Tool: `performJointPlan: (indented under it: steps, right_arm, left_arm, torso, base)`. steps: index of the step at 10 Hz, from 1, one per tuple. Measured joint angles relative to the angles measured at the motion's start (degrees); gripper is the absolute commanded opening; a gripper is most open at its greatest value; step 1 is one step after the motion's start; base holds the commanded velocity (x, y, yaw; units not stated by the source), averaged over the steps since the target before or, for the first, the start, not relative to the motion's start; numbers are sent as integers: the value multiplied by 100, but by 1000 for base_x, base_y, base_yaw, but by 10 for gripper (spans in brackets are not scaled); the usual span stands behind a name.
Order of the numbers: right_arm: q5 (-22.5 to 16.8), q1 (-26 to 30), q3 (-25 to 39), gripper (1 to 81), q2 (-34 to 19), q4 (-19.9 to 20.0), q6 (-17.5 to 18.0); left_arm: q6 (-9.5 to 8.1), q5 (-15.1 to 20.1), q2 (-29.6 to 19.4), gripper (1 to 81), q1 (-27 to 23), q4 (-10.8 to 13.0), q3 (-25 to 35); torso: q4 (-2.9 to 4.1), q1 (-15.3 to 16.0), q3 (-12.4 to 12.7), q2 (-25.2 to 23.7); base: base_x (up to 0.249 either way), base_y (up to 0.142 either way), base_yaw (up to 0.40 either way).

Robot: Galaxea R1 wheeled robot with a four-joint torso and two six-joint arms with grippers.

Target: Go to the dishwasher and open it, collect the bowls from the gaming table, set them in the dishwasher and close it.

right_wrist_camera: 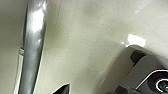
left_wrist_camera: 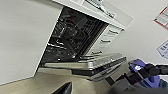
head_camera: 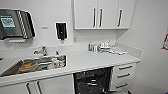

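Observation:
The dishwasher [head_camera: 92, 81] stands open under the white counter [head_camera: 100, 61], its dark racks showing. In the left wrist view its steel-fronted door [left_wrist_camera: 100, 62] hangs folded down, nearly level, below the racked inside [left_wrist_camera: 72, 37]. A dark tip of my left gripper [left_wrist_camera: 62, 89] shows in front of and below the door. The right wrist view has a dark tip of my right gripper [right_wrist_camera: 62, 89] over pale floor, beside a shiny metal bar [right_wrist_camera: 32, 45]. The bowls and the gaming table are out of view.
A steel sink [head_camera: 37, 65] with a tap and some dishes sits left of the dishwasher. White drawers [head_camera: 123, 76] flank it on the right, next to a wall. Bottles and small items [head_camera: 105, 48] stand at the counter's back. Wall cupboards [head_camera: 102, 13] hang above.

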Motion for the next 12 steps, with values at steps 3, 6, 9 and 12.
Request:
performJointPlan:
  steps: [3, 6, 9, 12]
  right_arm:
    - [215, -207, 255, 811, -241, -336, -1574]
    - [571, -769, 340, 811, -313, -535, -3677]
    - [936, -1408, 130, 811, -250, -722, -4826]
    - [1334, -1841, -560, 811, 87, -1150, -5063]
  left_arm:
    - [-6, 194, 657, 811, 274, -2, -870]
    - [-56, 232, 1718, 811, 738, -5, -2226]
    - [-265, 235, 2787, 811, 1360, -5, -3547]
    - [-434, 216, 3818, 811, 1766, -2, -4791]
  torso:
    - [0, 0, 0, 0]
    - [0, 0, 0, 0]
    - [0, 0, 0, -2]
    - [0, 0, 2, -2]
  base:
    - [0, 0, 0]
    - [0, 0, 0]
    - [0, 0, 0]
    - [0, 0, 0]
